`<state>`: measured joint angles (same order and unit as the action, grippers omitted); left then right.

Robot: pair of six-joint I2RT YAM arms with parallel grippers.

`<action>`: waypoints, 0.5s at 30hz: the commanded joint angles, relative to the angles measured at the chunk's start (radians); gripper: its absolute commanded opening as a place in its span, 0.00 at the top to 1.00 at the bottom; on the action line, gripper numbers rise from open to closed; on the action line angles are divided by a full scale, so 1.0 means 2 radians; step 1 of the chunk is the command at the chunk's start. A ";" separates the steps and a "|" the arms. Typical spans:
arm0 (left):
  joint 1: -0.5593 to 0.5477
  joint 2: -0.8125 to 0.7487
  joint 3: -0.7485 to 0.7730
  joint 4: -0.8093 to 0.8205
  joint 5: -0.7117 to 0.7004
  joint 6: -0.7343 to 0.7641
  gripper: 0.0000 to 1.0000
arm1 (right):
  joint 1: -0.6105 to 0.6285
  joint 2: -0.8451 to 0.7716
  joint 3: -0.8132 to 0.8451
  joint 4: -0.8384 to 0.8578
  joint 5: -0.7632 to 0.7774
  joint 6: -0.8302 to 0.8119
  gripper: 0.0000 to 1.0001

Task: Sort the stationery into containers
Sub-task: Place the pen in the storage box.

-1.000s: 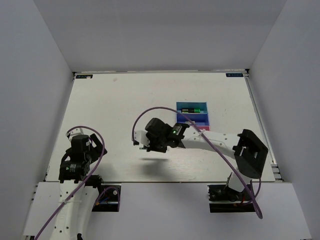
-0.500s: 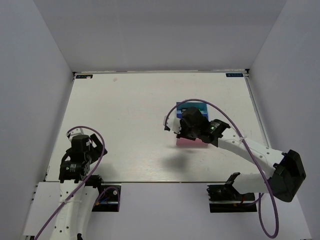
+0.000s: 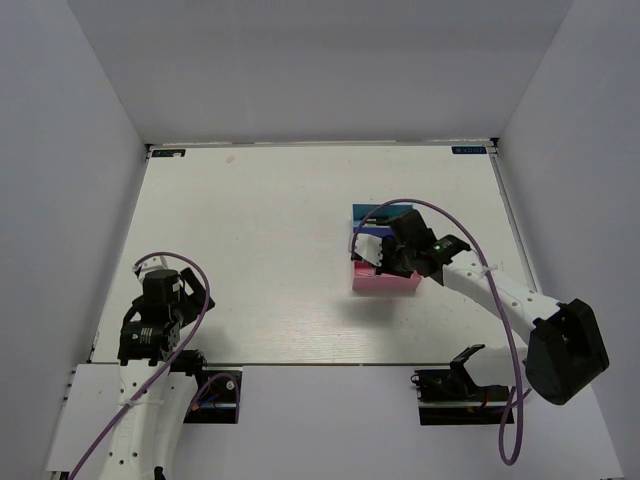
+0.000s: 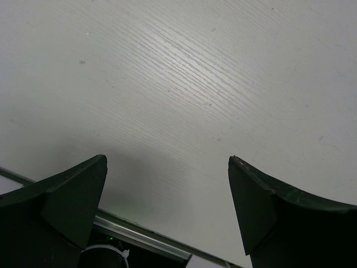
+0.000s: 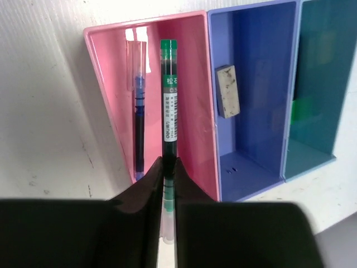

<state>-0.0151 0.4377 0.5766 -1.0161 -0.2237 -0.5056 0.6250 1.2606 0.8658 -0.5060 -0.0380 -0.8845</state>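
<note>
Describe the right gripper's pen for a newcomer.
Find the three joined trays right of table centre; the pink tray is the near one. Over it, the right gripper pinches a green-tipped pen with a white label, unlike the blue-ink pen lying inside.

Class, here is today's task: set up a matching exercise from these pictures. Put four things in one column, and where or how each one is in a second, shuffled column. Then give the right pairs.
1. green-tipped pen
2. blue pen
3. eraser
4. left hand

A. in the dark blue tray
B. open, over the table
C. gripped by the right hand
D. lying in the pink tray

Pairs: 1-C, 2-D, 3-A, 4-B
</note>
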 commanded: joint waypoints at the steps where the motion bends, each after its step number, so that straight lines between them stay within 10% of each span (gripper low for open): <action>1: 0.003 0.003 -0.003 0.006 0.004 0.001 0.00 | -0.013 0.015 0.005 0.016 -0.038 -0.026 0.78; 15: 0.003 0.004 -0.003 0.007 0.009 0.002 0.00 | -0.034 0.006 0.054 -0.031 -0.074 0.003 0.60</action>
<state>-0.0151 0.4389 0.5766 -1.0161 -0.2199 -0.5053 0.5690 1.3060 0.9192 -0.5400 -0.1471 -0.9016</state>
